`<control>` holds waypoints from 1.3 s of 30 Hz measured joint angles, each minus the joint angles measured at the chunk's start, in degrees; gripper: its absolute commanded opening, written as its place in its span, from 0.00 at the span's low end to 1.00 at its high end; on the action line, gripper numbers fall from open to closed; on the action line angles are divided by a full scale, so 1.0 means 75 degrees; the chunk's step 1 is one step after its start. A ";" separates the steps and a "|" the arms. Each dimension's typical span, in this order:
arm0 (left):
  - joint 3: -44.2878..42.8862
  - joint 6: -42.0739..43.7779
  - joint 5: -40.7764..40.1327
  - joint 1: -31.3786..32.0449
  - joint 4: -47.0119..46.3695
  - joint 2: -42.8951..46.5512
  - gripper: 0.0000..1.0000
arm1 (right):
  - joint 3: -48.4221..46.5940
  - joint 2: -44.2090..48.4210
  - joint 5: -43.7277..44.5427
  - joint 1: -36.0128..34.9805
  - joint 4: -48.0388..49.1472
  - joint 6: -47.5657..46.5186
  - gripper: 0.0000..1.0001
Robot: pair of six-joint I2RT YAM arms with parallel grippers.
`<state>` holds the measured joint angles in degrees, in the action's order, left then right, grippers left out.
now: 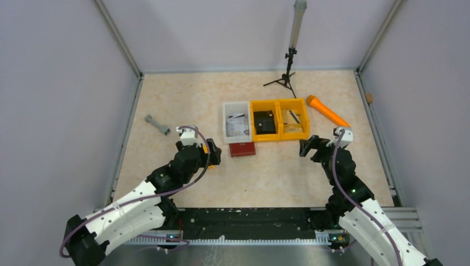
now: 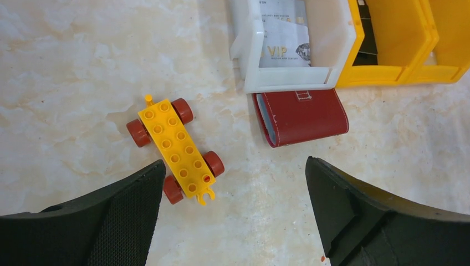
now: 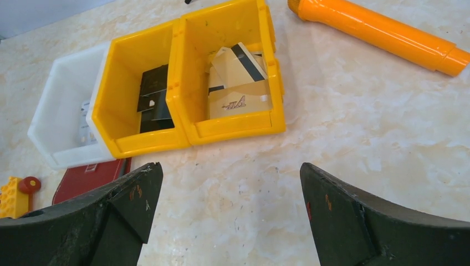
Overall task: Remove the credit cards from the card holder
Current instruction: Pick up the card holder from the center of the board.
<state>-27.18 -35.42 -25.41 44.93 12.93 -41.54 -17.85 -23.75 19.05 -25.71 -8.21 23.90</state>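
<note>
- A grey dumbbell-shaped piece [image 1: 157,124] lies on the table [image 1: 266,177], well off to the left of the left gripper.
- The left gripper [image 2: 234,166] hovers over the table with its fingers spread wide apart and nothing between them.
- A yellow toy block [image 2: 174,148] on red wheels lies just ahead of this gripper's left finger, with its near end close to the fingertip.
- The card holder [image 2: 302,116] lies flat and folded shut ahead of the left gripper, a little toward its right finger. Its far edge touches the near wall of the white bin [image 2: 244,55]. A grey edge shows at its left end. Whether anything is inside it cannot be told.
- Straight beyond the holder, the white bin holds printed credit cards [image 2: 285,41].
- Ahead and to the left of the right gripper, the middle yellow bin [image 3: 149,141] holds a black square object [image 3: 154,100].
- The right yellow bin [image 3: 238,126] stands straight ahead of the right gripper. It holds more pale cards, one with a dark stripe.
- The right gripper [image 3: 230,169] hangs over bare table near the front of the yellow bins, with its fingers wide apart and empty.
- An orange torch [image 3: 377,30] lies far ahead and to the right of this gripper, well apart from it.
</note>
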 measured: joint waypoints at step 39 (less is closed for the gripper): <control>-0.2226 -0.0810 0.1582 0.0003 -0.0874 -0.5761 0.68 | -0.0026 -0.0160 -0.1422 0.0000 -0.0399 0.0356 0.95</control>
<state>-43.88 -41.50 -13.54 44.95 6.37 -84.75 -18.04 -24.95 8.38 -25.71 -11.20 26.57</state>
